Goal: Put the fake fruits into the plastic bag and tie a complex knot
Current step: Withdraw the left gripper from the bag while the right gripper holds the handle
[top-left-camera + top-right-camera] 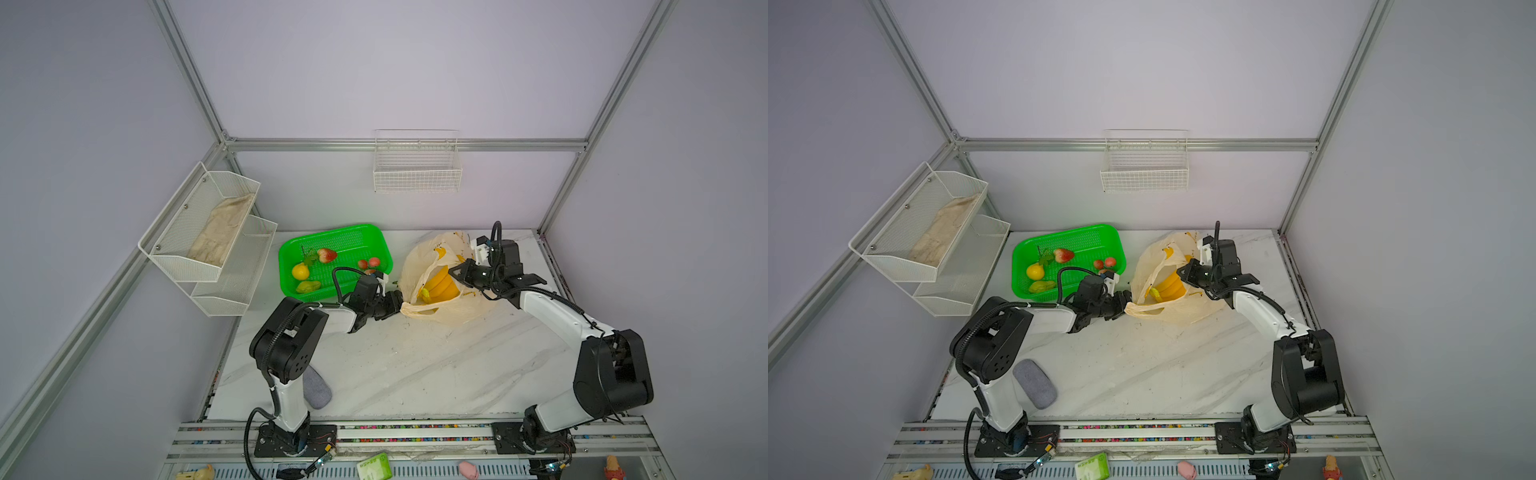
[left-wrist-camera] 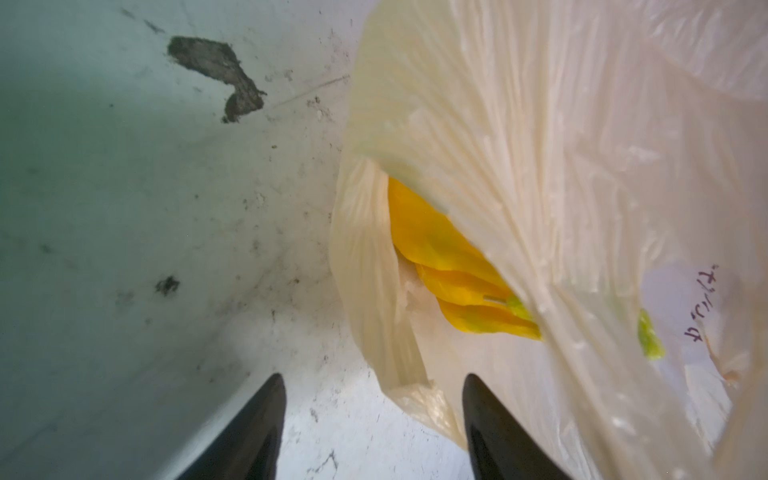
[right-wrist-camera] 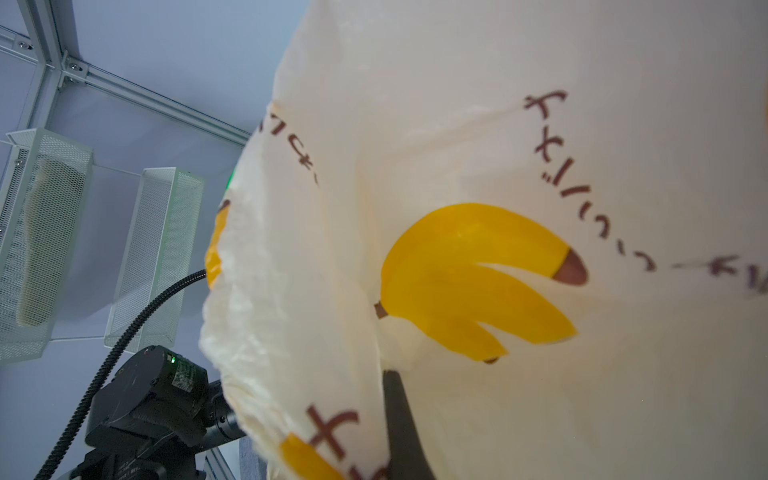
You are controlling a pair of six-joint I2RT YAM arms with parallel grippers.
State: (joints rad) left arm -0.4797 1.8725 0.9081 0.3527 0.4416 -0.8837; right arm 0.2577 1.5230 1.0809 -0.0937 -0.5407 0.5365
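Sitting toward the far left of the table (image 1: 415,365), the basket (image 1: 284,266) holds the fruits not yet bagged: a yellow fruit (image 1: 300,271), a pear (image 1: 308,286), a strawberry (image 1: 327,254) and cherries (image 1: 368,263) at its right end. Just right of the basket, the left gripper (image 1: 397,306) is low over the table at the bag's (image 1: 419,266) near-left corner. In the left wrist view its fingers (image 2: 257,424) are spread, and a fold of the bag's edge reaches in between them without being pinched. The bag lies mid-table with its mouth gaping toward the left arm, and the bananas (image 1: 440,284) are already inside. On its right side, the right gripper (image 1: 455,272) is pressed together on the raised rim and holds the mouth up.

The bag is probably very light, limp and slippery. It should collapse wherever it is unsupported, so a bunched edge or a handle is the best place to grip it, not the flat film. The fruits look light, hard and smooth, and round ones may roll or squirt out of a pinch. They are best taken across the widest part, and the cherries perhaps by their stems.
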